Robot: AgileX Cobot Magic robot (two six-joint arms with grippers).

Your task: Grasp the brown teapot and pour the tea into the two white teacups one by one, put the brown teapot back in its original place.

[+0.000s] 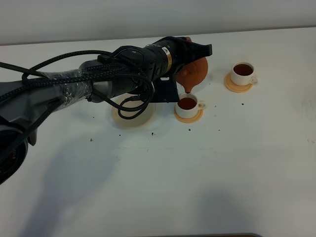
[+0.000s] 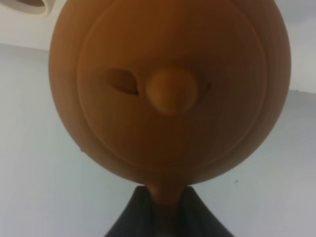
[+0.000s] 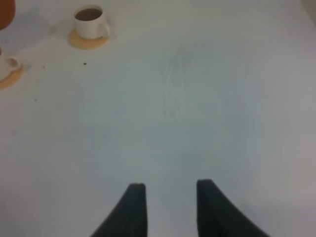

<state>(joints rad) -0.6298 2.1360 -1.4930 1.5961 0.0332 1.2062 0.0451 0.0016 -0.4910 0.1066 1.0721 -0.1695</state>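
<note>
The brown teapot (image 1: 196, 72) hangs tilted, spout down, over the nearer white teacup (image 1: 187, 105), which holds dark tea. My left gripper (image 1: 193, 52) is shut on the teapot's handle. The left wrist view is filled by the teapot (image 2: 168, 89), lid and knob facing the camera, with the gripper (image 2: 164, 200) closed on the handle below it. The farther teacup (image 1: 243, 72) also holds tea and stands on its coaster (image 1: 236, 86). The pale beige coaster (image 1: 129, 117) lies bare under the arm. My right gripper (image 3: 170, 197) stands open over bare table, away from the far teacup (image 3: 90, 21).
The left arm and its cables stretch from the left edge across the table's middle. Small dark specks dot the white table (image 1: 163, 168). The nearer cup's orange-tan coaster (image 1: 193, 117) lies under it. The nearer cup (image 3: 7, 64) shows at the right wrist view's edge.
</note>
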